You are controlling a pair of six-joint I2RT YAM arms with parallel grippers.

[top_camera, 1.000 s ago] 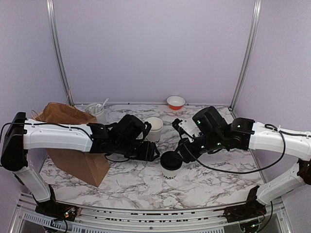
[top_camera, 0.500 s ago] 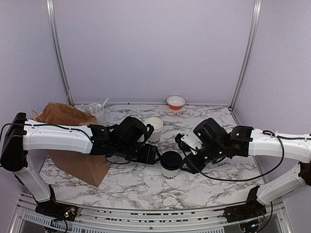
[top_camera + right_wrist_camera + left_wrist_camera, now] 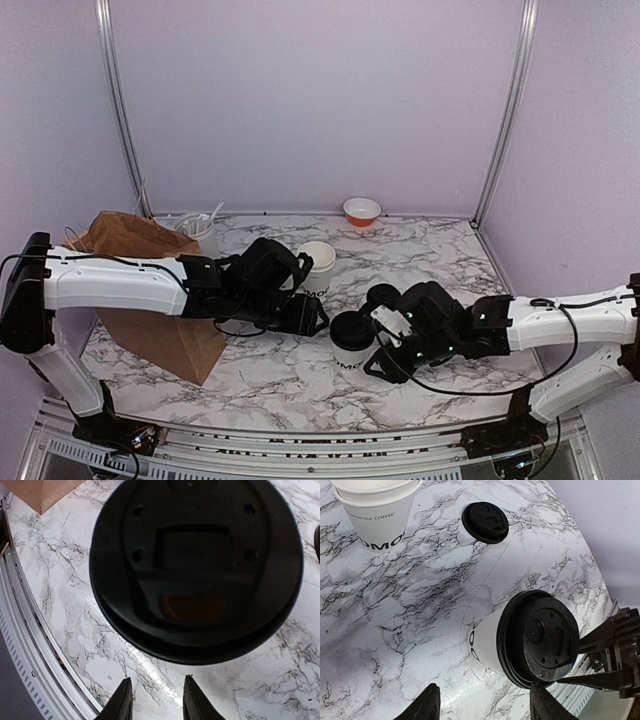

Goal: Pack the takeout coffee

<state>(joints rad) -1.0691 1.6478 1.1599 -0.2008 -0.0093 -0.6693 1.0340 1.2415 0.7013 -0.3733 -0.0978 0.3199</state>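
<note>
Lidded cup: the takeout cup (image 3: 350, 345) stands upright on the marble surface (image 3: 270, 375). It is just ahead of the right claw's tips and a little ahead of the left claw, between the two.
Right claw: the right claw (image 3: 157, 700) sits low, close to the cup's side. Its fingers are slightly parted with bare marble between them, pinching nothing. I cannot tell whether it touches the cup.
Left claw: the left claw (image 3: 485, 707) is spread wide and empty, aimed at the cup from the opposite side.
Other coffee things: an open cup (image 3: 375, 515) and a loose lid (image 3: 485, 522) sit farther out from the left claw, well past the lidded one.
Materials: the wall is smooth white tapered paper with dark lettering. The black lid (image 3: 197, 565) is round moulded plastic with a raised rim, small vents and a sip opening.
Handling: I'd judge it light and soft-walled, so a hard squeeze could dent it or pop the lid. Whether it is full can't be seen.
Where to hold: around the wall just under the lid's rim, where the rim stiffens the paper, closing gently.
Bag: the brown paper bag (image 3: 150, 320) stands off to the left claw's outer side, back along its arm.
</note>
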